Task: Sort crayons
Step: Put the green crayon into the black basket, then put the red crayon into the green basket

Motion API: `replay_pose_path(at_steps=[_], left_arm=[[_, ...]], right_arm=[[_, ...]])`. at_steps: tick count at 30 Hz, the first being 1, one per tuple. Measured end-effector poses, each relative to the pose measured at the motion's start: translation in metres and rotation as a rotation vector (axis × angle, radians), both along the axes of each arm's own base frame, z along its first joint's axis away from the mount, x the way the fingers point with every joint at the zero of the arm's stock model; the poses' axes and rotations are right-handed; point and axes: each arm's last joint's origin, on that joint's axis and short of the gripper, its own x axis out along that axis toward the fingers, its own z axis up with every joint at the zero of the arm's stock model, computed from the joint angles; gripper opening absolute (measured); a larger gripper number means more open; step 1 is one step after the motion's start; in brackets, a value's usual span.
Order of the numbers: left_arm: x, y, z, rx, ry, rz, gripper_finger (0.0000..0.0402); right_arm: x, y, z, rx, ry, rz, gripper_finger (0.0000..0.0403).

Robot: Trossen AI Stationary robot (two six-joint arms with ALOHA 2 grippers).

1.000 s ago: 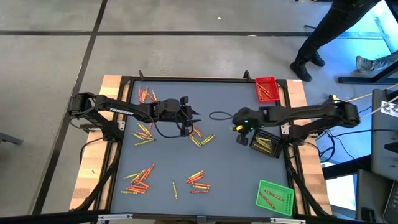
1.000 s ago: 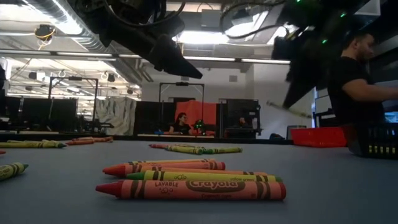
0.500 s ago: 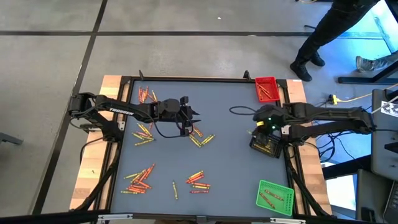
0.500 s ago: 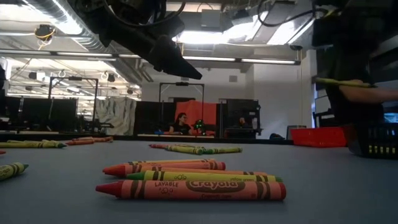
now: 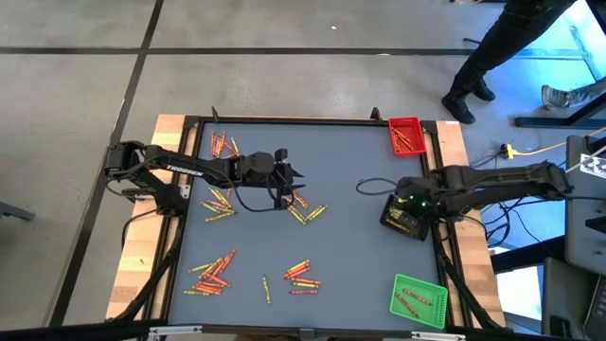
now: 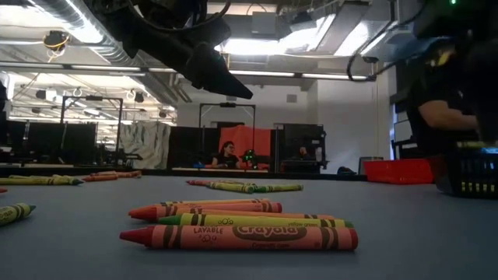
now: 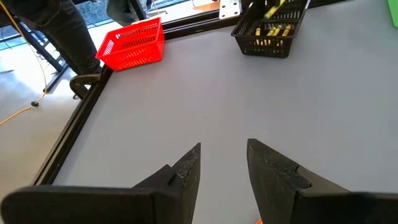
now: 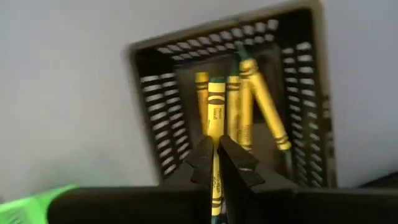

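Observation:
Red, orange and yellow crayons lie in loose clusters on the grey table (image 5: 350,265), among them one at the middle (image 5: 305,208) and one at the near left (image 5: 213,275). In the low view, several lie close up (image 6: 241,232). My left gripper (image 5: 301,177) (image 7: 224,152) hovers open above the middle cluster and holds nothing. My right gripper (image 5: 409,205) (image 8: 219,155) points steeply down over the black tray (image 5: 405,222) and is shut on a yellow crayon (image 8: 216,112). Several yellow crayons (image 8: 245,106) lie in that tray. My right gripper pinches the yellow crayon's wrapped shaft (image 8: 216,134) between its two fingers (image 8: 239,165), coming from above and pointing down. One end of the crayon (image 8: 216,87) sticks out past the fingertips. The crayon is lifted clear, above the yellow crayons in the black tray.
A red tray (image 5: 407,134) with crayons stands at the far right corner, and a green tray (image 5: 418,300) with crayons at the near right corner. A person stands beyond the table's far right (image 5: 492,47). A cable loops in the air left of the black tray (image 5: 374,185).
My right gripper has carried the yellow crayon toward the table's right edge, from over the bare table to over the black tray. On the way it has tipped to point more steeply down and rolled about its wrist. It has stayed shut on the crayon.

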Motion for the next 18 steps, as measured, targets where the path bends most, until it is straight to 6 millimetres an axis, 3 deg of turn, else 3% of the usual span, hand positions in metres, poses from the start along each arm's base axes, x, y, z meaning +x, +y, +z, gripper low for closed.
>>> replay_pose_path(at_steps=[5,10,14,18], left_arm=[[0.0,0.0,0.0,0.0,0.0,0.0,0.0115],[0.0,0.0,0.0,0.0,0.0,0.0,0.0115],[0.0,0.0,0.0,0.0,0.0,0.0,0.0115],[-0.002,0.0,-0.004,-0.006,0.046,0.001,0.0115]], right_arm=[[-0.003,0.001,-0.012,-0.018,0.048,-0.07,0.0022],[-0.002,0.001,-0.011,-0.016,0.037,-0.075,0.008],[0.005,0.002,0.006,0.029,-0.039,-0.042,0.0135],[0.019,0.002,0.038,-0.02,-0.222,0.023,0.0167]])
